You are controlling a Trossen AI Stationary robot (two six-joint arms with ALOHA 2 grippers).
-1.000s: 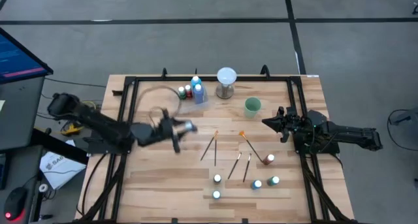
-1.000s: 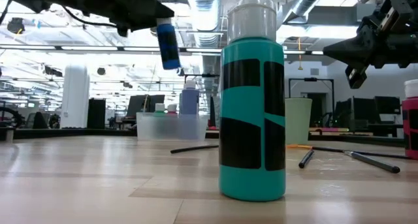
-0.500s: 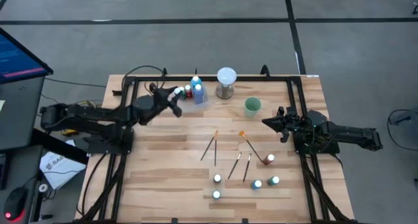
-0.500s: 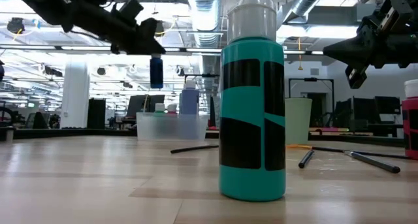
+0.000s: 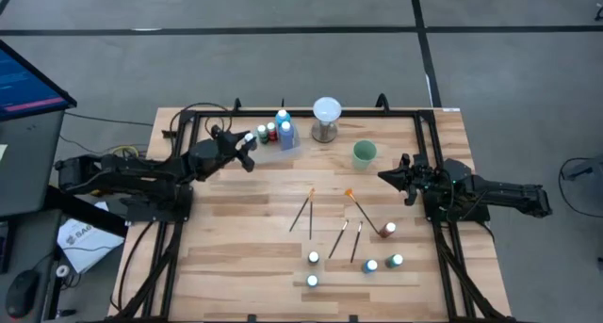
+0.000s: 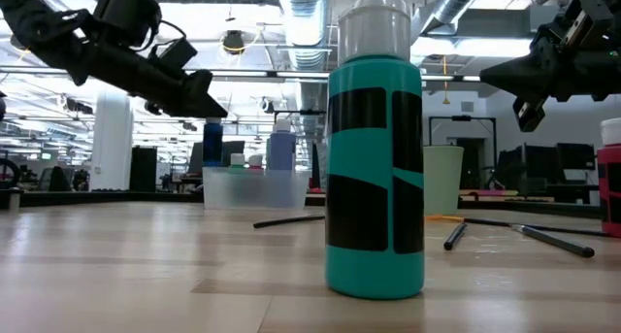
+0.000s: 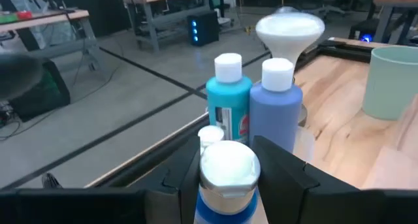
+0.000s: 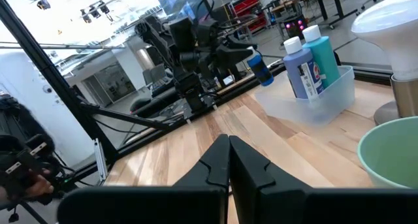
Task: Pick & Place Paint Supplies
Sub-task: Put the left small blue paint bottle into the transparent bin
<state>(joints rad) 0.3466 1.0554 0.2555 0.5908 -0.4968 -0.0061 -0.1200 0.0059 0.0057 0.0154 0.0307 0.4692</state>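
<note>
My left gripper [image 5: 245, 146] is shut on a blue paint bottle [image 7: 226, 185] with a white cap, hanging just left of the clear bin [image 5: 280, 142] at the table's far edge. The bin holds a teal bottle [image 7: 228, 96], a pale blue bottle [image 7: 277, 110] and smaller ones. Several brushes [image 5: 301, 212] and capped bottles [image 5: 314, 257] lie or stand on the near middle of the table. A teal bottle [image 6: 375, 158] stands close in the low view. My right gripper [image 8: 228, 155] waits shut at the table's right side. My left gripper pinches the blue bottle between its two fingers at the cap and shoulder [image 7: 204, 178]. The fingers [image 7: 281, 168] come from the table's left, nearly level and tipped slightly down. The bottle hangs upright below them [image 6: 212, 141], clear of the table.
A white globe on a metal base [image 5: 326, 116] stands right of the bin, and a green cup [image 5: 365, 153] farther right. A black frame [image 5: 188, 172] runs around the table. A red bottle [image 5: 388, 230] stands by the brushes.
My left gripper has swung with the blue bottle from the table's middle toward the far edge and down, ending beside the bin's left end. The bottle stays in the hold and hangs lower than before.
</note>
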